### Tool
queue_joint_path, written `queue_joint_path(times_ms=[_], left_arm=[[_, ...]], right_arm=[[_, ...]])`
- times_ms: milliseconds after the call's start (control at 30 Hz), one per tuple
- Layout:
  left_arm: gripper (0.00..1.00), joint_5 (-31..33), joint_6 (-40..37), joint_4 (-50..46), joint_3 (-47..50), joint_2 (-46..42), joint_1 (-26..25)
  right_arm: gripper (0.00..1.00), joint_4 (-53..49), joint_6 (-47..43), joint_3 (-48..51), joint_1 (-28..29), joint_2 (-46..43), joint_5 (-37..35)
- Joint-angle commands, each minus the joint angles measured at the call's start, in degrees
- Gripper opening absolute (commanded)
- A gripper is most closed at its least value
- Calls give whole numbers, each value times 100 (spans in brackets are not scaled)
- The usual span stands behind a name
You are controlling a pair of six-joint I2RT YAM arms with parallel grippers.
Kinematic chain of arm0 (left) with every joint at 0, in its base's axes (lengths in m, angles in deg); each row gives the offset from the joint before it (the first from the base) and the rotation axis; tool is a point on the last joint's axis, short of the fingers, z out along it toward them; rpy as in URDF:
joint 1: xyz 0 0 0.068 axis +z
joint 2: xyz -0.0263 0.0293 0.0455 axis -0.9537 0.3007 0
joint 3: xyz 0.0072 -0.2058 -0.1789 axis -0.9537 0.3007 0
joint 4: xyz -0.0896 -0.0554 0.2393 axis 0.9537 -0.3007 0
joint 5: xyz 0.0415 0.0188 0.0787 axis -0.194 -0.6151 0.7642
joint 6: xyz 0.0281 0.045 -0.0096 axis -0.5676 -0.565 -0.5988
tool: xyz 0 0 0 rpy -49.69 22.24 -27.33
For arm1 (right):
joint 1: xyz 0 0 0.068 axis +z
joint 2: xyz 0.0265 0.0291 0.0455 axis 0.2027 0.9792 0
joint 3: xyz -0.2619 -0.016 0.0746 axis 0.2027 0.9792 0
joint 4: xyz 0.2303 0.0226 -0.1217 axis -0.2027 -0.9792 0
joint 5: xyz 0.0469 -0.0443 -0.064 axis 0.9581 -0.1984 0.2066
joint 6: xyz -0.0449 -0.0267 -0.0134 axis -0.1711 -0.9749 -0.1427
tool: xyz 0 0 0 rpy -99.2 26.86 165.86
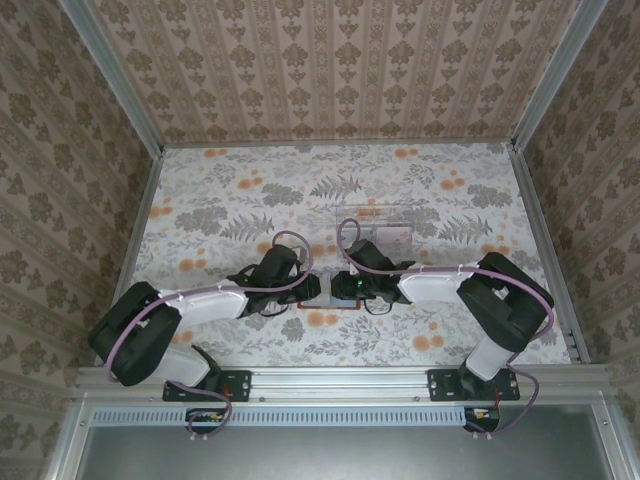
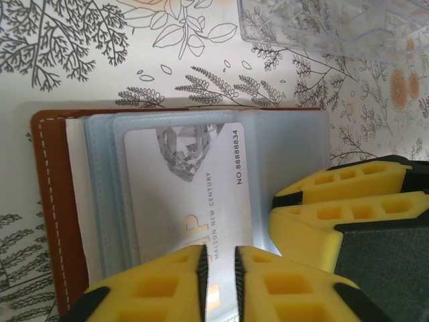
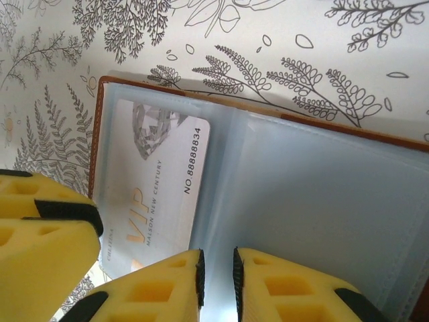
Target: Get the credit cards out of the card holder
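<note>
Centrally placed: card holder, brown, lying open and flat on the tabletop between the two arms. A clear tray sits just beyond it, not touching.

Contents: one credit card visible, white with gold VIP lettering and a printed number. It is seated under a grey-blue sleeve on one half of the holder. The other half shows an empty pocket.

Key relation: the card lies directly beneath the left end effector. Its long axis runs straight away from the fingertips, in line with that arm's reach. The left arm is the nearer one; the right works the neighbouring half.

Left end effector: jaws drawn almost together, leaving a narrow slit through which the card's face shows. The tips appear to sit on the card's near end. Whether they pinch the card or merely press on it, I cannot tell.

Right end effector: jaws likewise nearly together, tips at the near edge of the empty pocket, just beside the card. It looks to be bearing down on the holder; no clamp on anything can be confirmed.

Judgement: the coming move likely draws the card along its long axis toward the left arm while the right steadies the holder. The risk is that the holder drags along with it.
</note>
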Motion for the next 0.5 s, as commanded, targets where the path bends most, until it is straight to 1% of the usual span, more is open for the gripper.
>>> queue_joint_path(times_ms=[0,33,100,167,233,467], left_arm=[[14,60,-74,-71,64,7,55],[13,77,-82,-97,65,33,62],[7,99,-92,-126,72,47,71],[5,100,-81,-125,109,46,80],[0,125,-92,-141,127,68,89],[0,117,-54,-125,284,-7,239]], right_arm=[[23,-38,160,-124,-48,141,74],[22,-33,163,-111,-54,146,80],[21,8,215,-106,-57,115,125],[21,58,228,-117,-53,66,188],[20,11,215,-140,-49,-12,167],[21,-184,163,-294,14,-164,153]])
